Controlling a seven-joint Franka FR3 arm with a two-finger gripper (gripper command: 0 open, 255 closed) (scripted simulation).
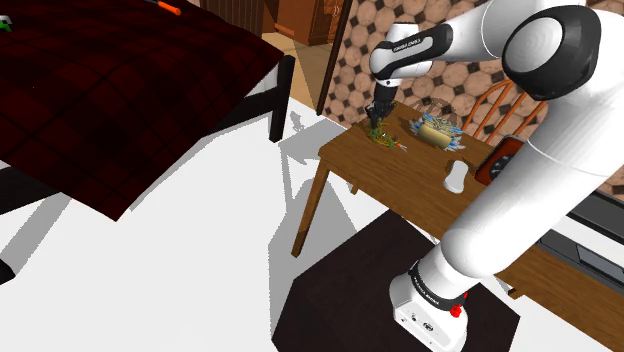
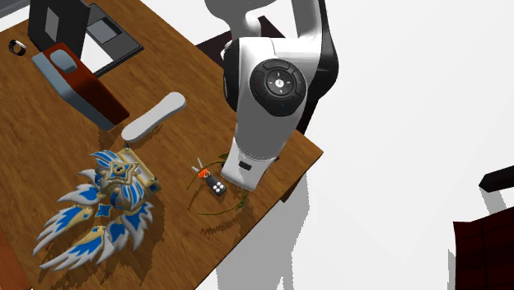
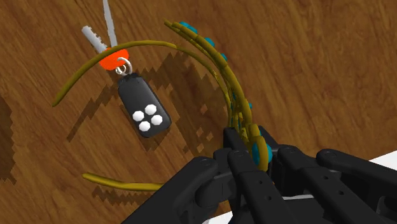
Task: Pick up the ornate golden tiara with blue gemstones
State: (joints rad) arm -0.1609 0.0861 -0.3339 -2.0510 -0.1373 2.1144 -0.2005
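Note:
The tiara is a thin golden hoop set with small blue-green stones, lying on the wooden table close to its corner. My black gripper is shut on the hoop's band, with one stone showing between the fingers. A black key fob on an orange-headed key lies inside the hoop. In the shoulder view the gripper is down at the tiara by the table's far corner. In the second exterior view the arm hides the hand, and parts of the tiara show beside the key fob.
A large blue and gold winged ornament lies on the table a short way from the tiara. A white oblong object and a red-brown case sit farther along. Another table with a dark red cloth stands across the white floor.

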